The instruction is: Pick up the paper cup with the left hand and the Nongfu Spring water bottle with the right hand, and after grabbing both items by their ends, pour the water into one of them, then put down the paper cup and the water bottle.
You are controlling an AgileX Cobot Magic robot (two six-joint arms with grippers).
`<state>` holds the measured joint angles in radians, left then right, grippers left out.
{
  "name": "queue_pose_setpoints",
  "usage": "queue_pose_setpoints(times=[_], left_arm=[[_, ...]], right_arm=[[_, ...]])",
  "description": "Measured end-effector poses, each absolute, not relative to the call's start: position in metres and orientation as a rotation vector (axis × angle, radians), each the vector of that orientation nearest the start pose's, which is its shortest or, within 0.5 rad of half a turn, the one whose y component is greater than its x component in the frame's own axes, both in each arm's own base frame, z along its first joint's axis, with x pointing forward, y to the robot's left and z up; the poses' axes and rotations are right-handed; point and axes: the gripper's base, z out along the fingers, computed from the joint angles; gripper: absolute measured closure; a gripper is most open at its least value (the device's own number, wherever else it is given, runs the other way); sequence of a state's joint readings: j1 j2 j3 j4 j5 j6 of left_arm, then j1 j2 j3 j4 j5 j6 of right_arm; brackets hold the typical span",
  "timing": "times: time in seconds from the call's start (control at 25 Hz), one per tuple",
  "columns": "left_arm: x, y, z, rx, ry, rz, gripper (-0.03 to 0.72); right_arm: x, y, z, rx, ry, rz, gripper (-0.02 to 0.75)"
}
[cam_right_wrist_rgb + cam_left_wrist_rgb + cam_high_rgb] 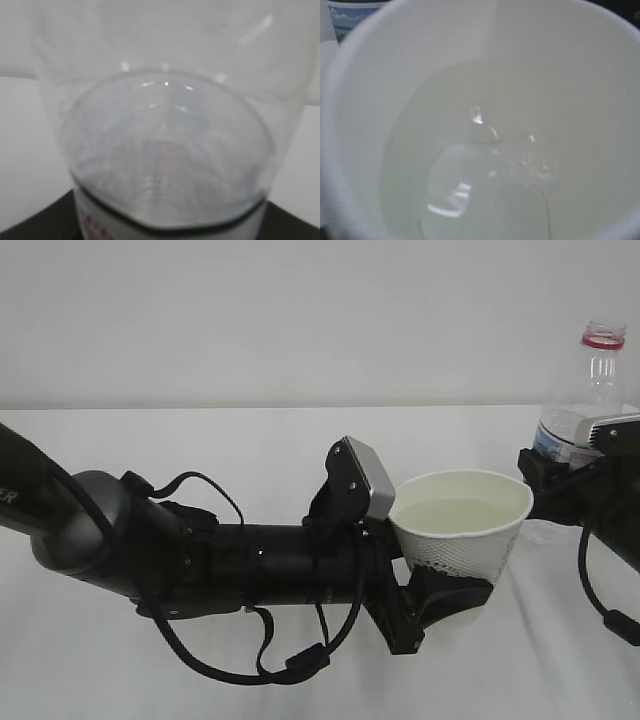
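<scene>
White table (250, 440) is lying bare; left end effector (440, 590) is gripping the paper cup (462, 530) level, keeping water (460, 515) in, while right end effector (560, 475), at three o'clock, is clasping the Nongfu Spring water bottle (590, 390) upright.

Water (485, 170) in the paper cup (462, 525) — bottle (585, 400) right, behind.

Soft, even, fairly bright light washes out the exterior view, leaving only faint shadows on the white table (250, 440). Both wrist views are blurred from closeness. Small glare spots sit on the water (470, 165), strongest toward 7 o'clock, and on the bottle (170, 150) near 12 o'clock.
</scene>
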<state>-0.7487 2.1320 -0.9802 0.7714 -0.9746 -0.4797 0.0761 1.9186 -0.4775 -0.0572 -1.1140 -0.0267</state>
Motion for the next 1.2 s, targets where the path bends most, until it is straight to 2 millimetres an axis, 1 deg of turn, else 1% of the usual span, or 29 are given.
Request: queue_pose_setpoints(times=[0.48,0.76,0.92,1.0,1.2], left_arm=[[0.255,-0.307,0.114,1.11,1.55,-1.06,0.206],[0.255,-0.307,0.114,1.11,1.55,-1.06,0.206],[0.255,-0.307,0.114,1.11,1.55,-1.06,0.206],[0.255,-0.307,0.114,1.11,1.55,-1.06,0.206],[0.255,-0.307,0.114,1.11,1.55,-1.06,0.206]], right_arm=[[0.322,0.029,0.106,-0.137,1.781,0.075,0.35],[0.33,0.03,0.098,-0.137,1.786,0.075,0.35],[0.336,0.03,0.09,-0.137,1.797,0.075,0.35],[0.336,0.03,0.086,-0.134,1.804,0.077,0.35],[0.337,0.029,0.084,-0.121,1.795,0.071,0.35]])
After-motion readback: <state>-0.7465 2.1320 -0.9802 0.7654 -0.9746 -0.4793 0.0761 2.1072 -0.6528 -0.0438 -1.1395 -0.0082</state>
